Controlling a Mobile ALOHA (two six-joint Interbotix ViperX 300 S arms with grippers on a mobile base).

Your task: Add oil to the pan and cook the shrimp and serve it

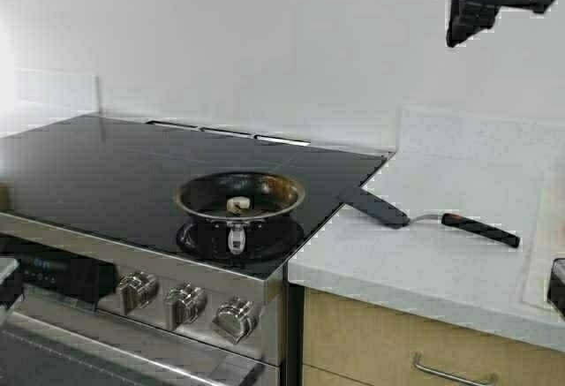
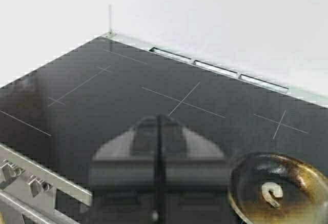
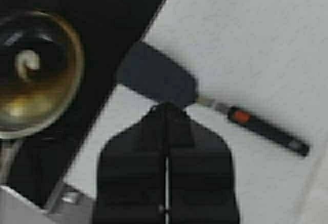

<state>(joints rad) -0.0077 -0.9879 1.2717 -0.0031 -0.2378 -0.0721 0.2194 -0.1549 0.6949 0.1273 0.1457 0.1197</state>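
No legible text or markings.

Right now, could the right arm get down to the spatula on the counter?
Probably yes. The right gripper hangs above the spatula, fingers shut, with bare counter around it and nothing between. It would need to open first. The pan sits off to the side on the stove.
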